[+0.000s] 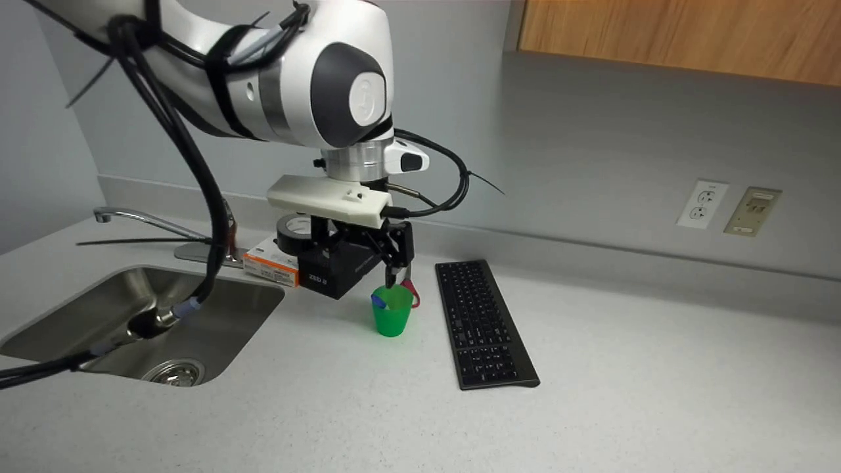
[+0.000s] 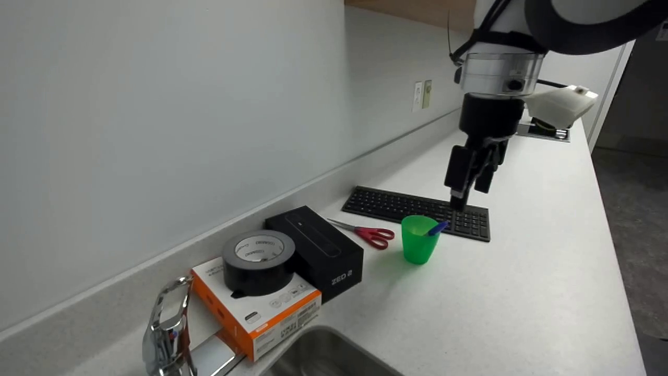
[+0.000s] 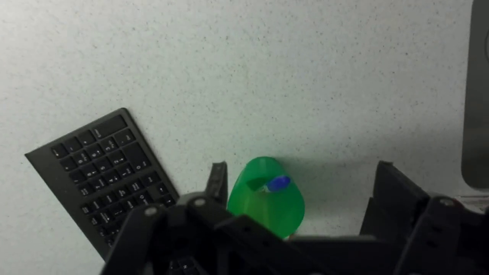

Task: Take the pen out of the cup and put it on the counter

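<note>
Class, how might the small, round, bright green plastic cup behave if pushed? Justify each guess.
The green cup is probably light, given its thin-looking rim. It may tip readily, since it narrows towards its base and a slim blue-ended pen leans inside it. It could slide, standing on the flat, pale grey-white countertop.

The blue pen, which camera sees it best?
The wrist view: the pen looks biggest there, its blue end plain against the green cup, with a pale bit beside it. Both exterior views show just the blue end, smaller, at the cup's rim.
</note>
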`<state>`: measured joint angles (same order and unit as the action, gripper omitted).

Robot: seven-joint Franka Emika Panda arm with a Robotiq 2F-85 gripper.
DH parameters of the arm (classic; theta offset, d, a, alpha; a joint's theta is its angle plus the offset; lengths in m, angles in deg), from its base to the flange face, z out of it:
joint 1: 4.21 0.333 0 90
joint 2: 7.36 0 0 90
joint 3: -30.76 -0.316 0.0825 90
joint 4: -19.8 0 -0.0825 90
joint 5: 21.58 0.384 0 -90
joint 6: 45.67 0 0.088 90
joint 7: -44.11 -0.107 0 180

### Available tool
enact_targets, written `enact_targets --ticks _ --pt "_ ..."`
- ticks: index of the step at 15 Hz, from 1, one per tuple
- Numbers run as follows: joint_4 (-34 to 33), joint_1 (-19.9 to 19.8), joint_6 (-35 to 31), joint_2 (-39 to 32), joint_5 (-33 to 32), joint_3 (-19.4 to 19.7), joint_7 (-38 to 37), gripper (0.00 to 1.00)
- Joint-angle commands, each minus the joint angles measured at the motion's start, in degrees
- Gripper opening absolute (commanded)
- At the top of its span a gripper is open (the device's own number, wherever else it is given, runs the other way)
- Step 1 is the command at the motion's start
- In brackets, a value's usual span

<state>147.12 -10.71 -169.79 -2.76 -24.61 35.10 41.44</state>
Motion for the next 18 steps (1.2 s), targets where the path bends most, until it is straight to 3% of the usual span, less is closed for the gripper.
enact_targets --ticks 1,18 --pt "-1.5 0.3 0.2 -1.5 0.7 0.5 0.3 1.00" --pt "-6.5 0.3 0.4 -10.9 0.8 0.8 -0.5 1.00"
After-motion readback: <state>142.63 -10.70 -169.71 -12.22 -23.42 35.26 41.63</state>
